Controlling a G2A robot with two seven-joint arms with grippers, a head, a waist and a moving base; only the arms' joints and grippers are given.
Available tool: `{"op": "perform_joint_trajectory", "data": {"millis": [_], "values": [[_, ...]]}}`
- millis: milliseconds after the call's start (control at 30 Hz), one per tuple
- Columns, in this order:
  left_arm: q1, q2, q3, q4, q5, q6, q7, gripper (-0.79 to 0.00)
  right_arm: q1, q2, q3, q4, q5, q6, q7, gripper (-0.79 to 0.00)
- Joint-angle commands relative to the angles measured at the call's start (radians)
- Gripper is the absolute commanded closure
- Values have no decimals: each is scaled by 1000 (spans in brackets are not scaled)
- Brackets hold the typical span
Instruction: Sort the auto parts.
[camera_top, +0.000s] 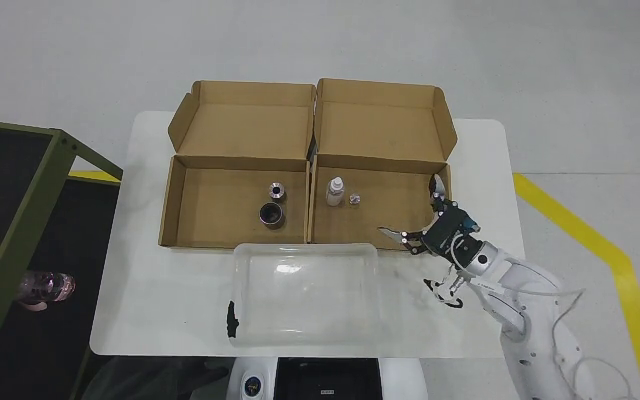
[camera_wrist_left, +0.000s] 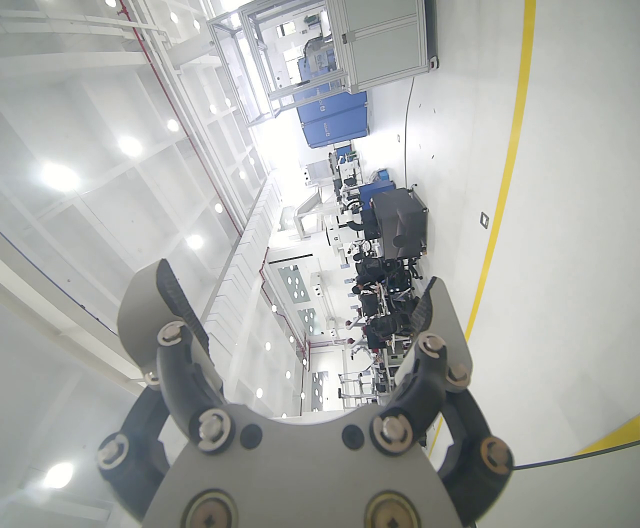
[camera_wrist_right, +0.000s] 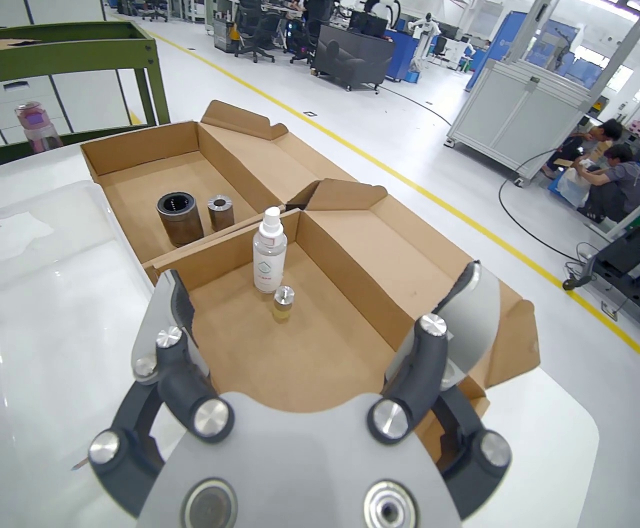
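The bottle (camera_wrist_right: 269, 252) and a small vial (camera_wrist_right: 282, 302) stand just beside each other in the right box (camera_top: 392, 186), near the worktop's (camera_top: 150, 250) middle. The right gripper (camera_wrist_right: 322, 277) hovers over that box's near right corner, its jaws apart and empty, with both parts ahead of them and close together. A large cylinder (camera_top: 269, 214) and a small cylinder (camera_top: 275, 190) stand in the left box (camera_top: 215, 205). A clear tub (camera_top: 305, 247) sits at the near edge. The left gripper's (camera_wrist_left: 299, 276) jaws are apart and empty.
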Motion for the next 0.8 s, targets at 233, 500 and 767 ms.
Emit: {"op": "perform_joint_trajectory", "data": {"millis": [233, 500, 767], "values": [[0, 0, 0, 0, 0, 0, 0, -785, -96, 14, 114, 6, 8, 34, -64, -785], [0, 0, 0, 0, 0, 0, 0, -785, -146, 23, 182, -16, 26, 43, -74, -785], [0, 0, 0, 0, 0, 0, 0, -785, -160, 25, 215, -19, 63, 92, -68, -785]]}}
